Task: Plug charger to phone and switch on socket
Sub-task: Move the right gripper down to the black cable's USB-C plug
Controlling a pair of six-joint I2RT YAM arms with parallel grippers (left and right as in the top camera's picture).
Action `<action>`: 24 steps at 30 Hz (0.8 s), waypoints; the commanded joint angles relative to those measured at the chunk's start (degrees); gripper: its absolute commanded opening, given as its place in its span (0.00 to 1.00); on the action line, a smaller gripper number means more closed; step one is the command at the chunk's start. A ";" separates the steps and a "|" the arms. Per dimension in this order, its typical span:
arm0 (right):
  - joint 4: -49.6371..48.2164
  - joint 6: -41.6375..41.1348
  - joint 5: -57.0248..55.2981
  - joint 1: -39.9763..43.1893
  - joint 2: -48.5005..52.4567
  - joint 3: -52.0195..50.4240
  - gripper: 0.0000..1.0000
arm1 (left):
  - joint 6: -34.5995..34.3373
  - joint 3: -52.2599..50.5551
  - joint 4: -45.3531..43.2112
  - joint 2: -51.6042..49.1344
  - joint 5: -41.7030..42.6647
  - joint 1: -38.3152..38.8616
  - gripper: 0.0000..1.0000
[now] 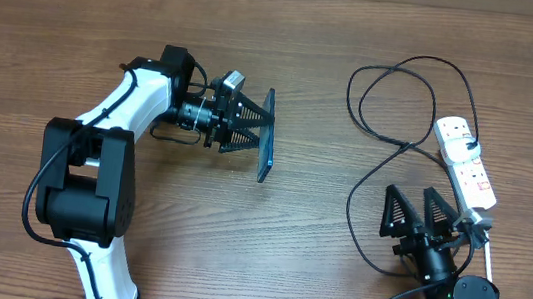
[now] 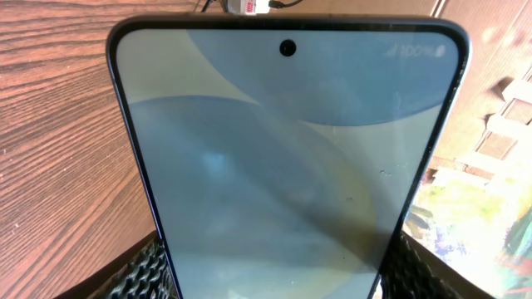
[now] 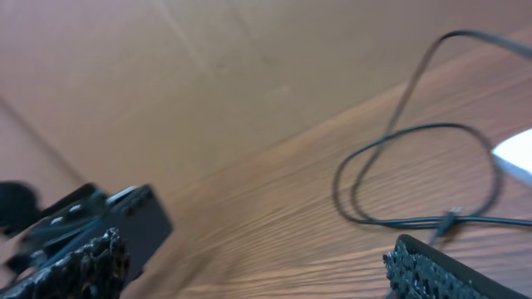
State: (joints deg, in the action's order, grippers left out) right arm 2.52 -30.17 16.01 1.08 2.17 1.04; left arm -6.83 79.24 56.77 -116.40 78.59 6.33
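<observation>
My left gripper [image 1: 249, 125] is shut on the phone [image 1: 268, 140] and holds it on edge above the table's middle. In the left wrist view the phone [image 2: 287, 158] fills the frame, blue-white screen facing the camera, between the two fingers. The charger [image 1: 394, 94], a thin black cable, lies looped at the right; its small tie shows in the right wrist view. The socket [image 1: 466, 162], a white power strip, lies at the far right. My right gripper [image 1: 420, 215] is open and empty, near the front right, next to the cable.
The wooden table [image 1: 265, 250] carries everything. The white cord [image 1: 491, 261] runs from the socket toward the front right edge. The left arm's white body [image 1: 106, 141] stands at the left. The left arm and phone show blurred in the right wrist view [image 3: 91, 220].
</observation>
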 commanded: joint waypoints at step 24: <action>21.92 4.98 1.66 0.07 67.71 42.12 1.00 | 0.39 1.64 0.15 -0.48 2.01 0.11 0.46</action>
State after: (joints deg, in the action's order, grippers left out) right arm 27.68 -26.09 13.76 1.10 62.96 40.49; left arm -6.87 79.46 56.97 -116.40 78.59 6.33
